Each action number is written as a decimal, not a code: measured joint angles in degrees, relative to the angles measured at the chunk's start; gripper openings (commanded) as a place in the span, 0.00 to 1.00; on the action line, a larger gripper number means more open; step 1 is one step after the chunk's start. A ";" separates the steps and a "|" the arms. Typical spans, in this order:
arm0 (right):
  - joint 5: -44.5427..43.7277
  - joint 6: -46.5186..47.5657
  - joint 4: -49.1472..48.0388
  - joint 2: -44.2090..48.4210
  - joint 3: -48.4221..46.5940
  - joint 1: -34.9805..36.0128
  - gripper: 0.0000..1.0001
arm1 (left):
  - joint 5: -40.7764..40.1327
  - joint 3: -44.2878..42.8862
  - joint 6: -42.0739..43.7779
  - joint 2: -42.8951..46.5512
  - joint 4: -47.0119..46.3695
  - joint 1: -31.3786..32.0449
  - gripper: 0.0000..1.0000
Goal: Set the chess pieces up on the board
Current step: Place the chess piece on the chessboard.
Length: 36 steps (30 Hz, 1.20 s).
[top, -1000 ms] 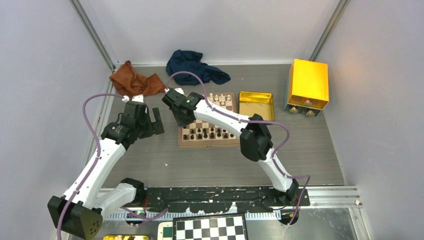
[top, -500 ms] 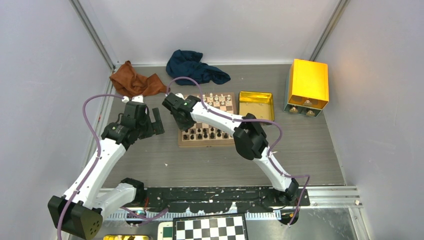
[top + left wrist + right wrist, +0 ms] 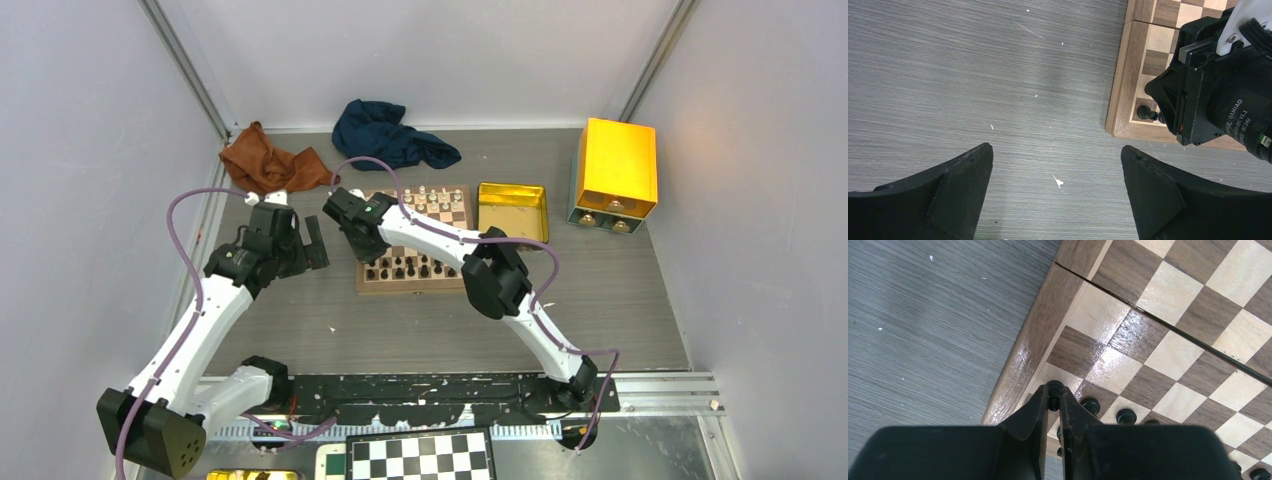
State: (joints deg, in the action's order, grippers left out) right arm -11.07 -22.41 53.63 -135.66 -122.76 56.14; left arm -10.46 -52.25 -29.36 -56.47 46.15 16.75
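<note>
Field note: board [image 3: 412,288] mid-counter, nearer the far edge, black chess pieces [image 3: 410,266] along its near rows. The right gripper [image 3: 1054,396] is pinched on one black piece [image 3: 1054,387] just inside the board's left rim. The left gripper [image 3: 1055,152] is spread wide over bare counter [image 3: 973,75], left of the board.

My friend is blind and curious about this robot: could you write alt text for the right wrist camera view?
The robot's right hand pinches a tiny black chess piece at the edge of a wooden chessboard. More black pieces stand beside it, and grey table shows on the left.
</note>
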 measured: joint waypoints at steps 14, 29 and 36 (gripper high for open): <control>0.33 0.68 0.02 -0.63 -1.20 0.00 0.16 | 0.00 0.00 0.02 -0.68 -0.02 -0.02 1.00; 0.57 1.14 -0.02 -0.63 -0.20 0.00 0.32 | 0.02 0.00 0.02 -1.07 -0.02 -0.31 1.00; 0.68 1.31 0.00 -0.63 -0.26 0.00 0.32 | 0.00 0.00 0.02 -1.07 -0.02 -0.33 1.00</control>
State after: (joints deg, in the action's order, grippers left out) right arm -10.39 -21.10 53.63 -136.29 -123.02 56.14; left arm -10.46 -52.25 -29.34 -57.54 46.13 16.43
